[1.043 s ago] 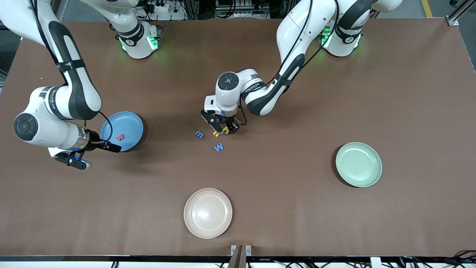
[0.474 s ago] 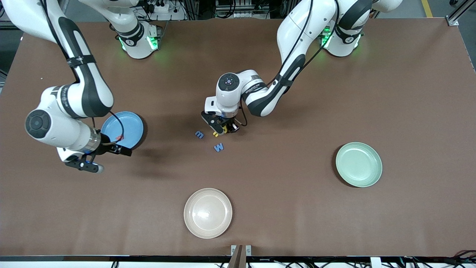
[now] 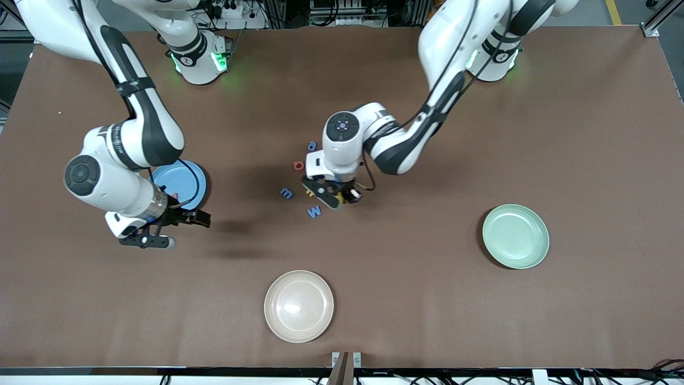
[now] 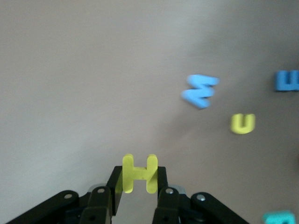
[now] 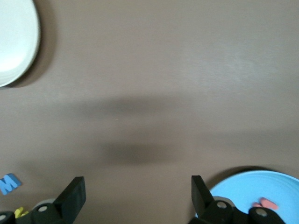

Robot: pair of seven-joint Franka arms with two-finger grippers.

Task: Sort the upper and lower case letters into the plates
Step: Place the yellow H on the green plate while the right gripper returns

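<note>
Left arm reaches from its base toward the table's middle, wrist bent downward; the left gripper [image 4: 139, 186] hangs above the table [image 3: 406, 278] there, its fingers [image 4: 117, 184] clamped on a yellow letter H [image 4: 139, 173]. Right arm bends at the elbow toward its own end of the table; the right gripper [image 5: 135, 196] hangs above the table, fingers spread wide, holding nothing.

The brown table top [image 3: 481, 133] looked matt and faintly grained, like paper or board. Between the left gripper's [image 4: 139, 186] matt black plastic fingers [image 4: 161, 184], the yellow letter H [image 4: 139, 173] looked like soft, dull foam. Near it, the blue foam W [image 4: 200, 90] appeared equally matt. The round cream-beige plate [image 3: 298, 306] showed a soft gloss.
</note>
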